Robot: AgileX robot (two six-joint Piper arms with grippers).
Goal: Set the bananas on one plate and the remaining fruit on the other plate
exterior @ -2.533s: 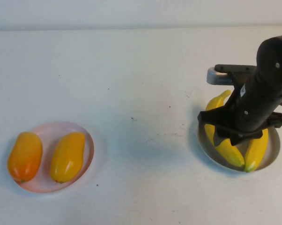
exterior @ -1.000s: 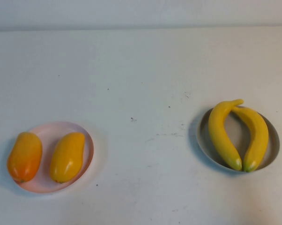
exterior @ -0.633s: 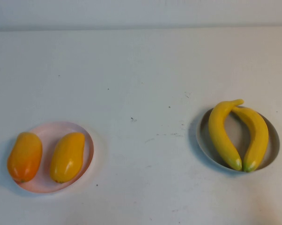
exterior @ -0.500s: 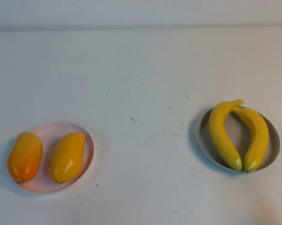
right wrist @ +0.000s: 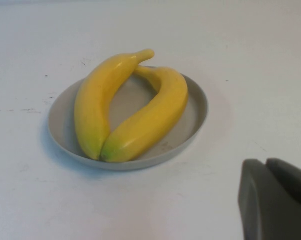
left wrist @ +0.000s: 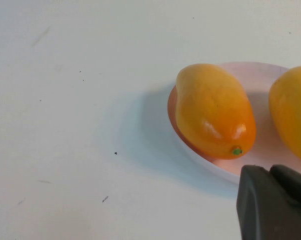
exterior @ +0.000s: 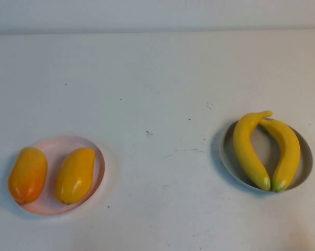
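Bananas (exterior: 265,151) lie together on the grey plate (exterior: 305,172) at right, mangoes (exterior: 50,175) on the pink plate (exterior: 58,144) lower left; since the right arm withdrew, left gripper (left wrist: 275,205) and right gripper (right wrist: 273,200) sit clenched, empty, so sorting appears complete.

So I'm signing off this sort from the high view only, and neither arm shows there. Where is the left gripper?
Observer: The left gripper is shut with nothing in it, hanging by the rim of the pink plate, clear of the orange fruit.
Operator: And the right one?
Observer: The right gripper is shut and empty too, off to one side of the grey plate, apart from the bananas.
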